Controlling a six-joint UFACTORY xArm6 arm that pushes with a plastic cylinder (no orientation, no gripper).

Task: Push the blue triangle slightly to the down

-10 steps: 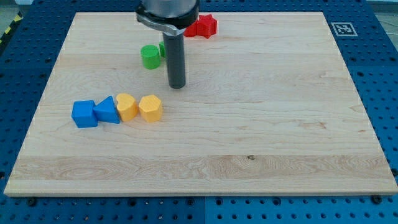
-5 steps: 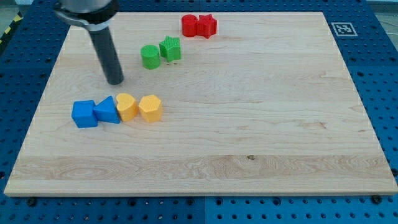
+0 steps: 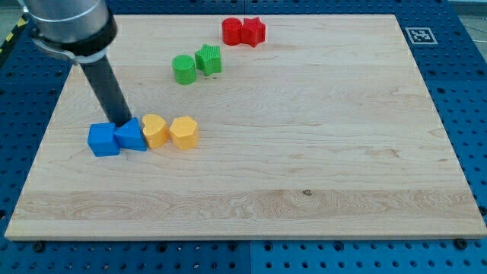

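Observation:
The blue triangle lies at the view's left on the wooden board, between a blue cube on its left and a yellow block on its right. My tip stands just above the triangle's top edge, at the seam between triangle and cube, touching or nearly touching them. The rod leans up to the view's upper left.
A second yellow block sits right of the first. A green cylinder and a green star-like block lie toward the top. Two red blocks sit at the top edge. A marker tag is at the top right corner.
The rod swept from near the green blocks leftward and then down. Its tip now stands right above the blue triangle. No block has moved.

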